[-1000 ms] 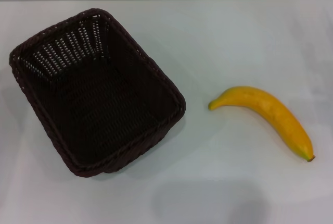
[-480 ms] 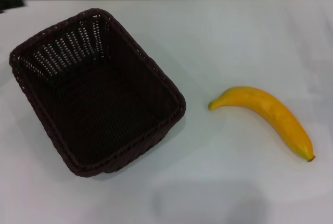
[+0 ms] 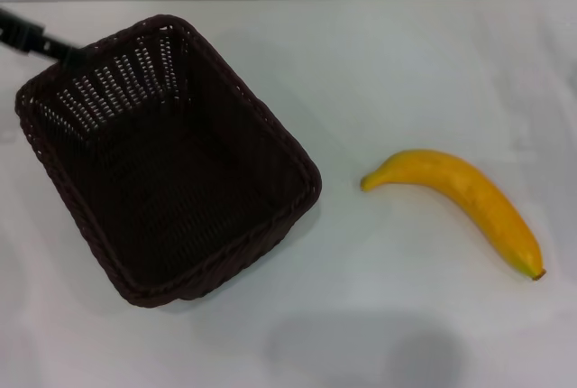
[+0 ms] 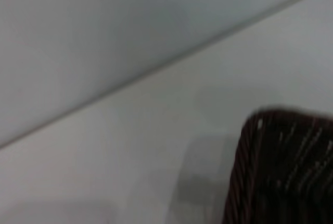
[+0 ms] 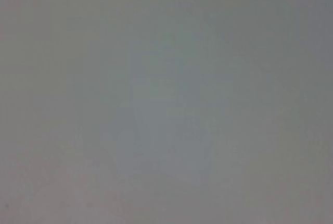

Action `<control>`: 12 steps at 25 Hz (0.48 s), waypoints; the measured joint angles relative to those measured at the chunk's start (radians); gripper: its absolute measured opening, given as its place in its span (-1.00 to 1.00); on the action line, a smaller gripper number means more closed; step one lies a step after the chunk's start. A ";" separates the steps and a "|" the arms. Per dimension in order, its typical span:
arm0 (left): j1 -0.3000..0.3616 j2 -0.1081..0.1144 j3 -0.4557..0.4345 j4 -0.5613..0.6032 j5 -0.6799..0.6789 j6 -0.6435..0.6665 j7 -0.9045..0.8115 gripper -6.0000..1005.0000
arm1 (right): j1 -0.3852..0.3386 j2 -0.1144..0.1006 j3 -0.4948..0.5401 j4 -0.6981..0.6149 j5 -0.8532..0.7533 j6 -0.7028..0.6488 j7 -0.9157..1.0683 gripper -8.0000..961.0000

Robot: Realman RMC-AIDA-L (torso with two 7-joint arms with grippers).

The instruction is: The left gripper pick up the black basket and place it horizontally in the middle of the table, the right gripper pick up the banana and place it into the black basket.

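Left gripper point(image 3: 32, 38), fingers' state unclear, at the black basket's point(image 3: 171, 162) far-left-corner rim, should clamp that rim squarely before lifting.

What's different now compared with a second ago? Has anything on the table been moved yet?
Only the left gripper has moved: it came into view from the left edge and now reaches the far corner of the black basket. The basket and the banana lie where they were; nothing is held.
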 joint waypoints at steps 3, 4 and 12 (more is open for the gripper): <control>-0.032 -0.046 0.001 -0.007 0.101 0.040 0.021 0.75 | -0.001 0.000 0.001 0.004 0.000 0.007 0.000 0.81; -0.039 -0.068 0.002 -0.005 0.128 0.059 0.027 0.75 | -0.004 0.000 0.002 0.005 0.001 0.010 0.000 0.81; -0.031 -0.127 0.013 -0.016 0.155 0.196 0.088 0.74 | -0.005 0.000 0.010 0.010 0.001 0.012 0.000 0.81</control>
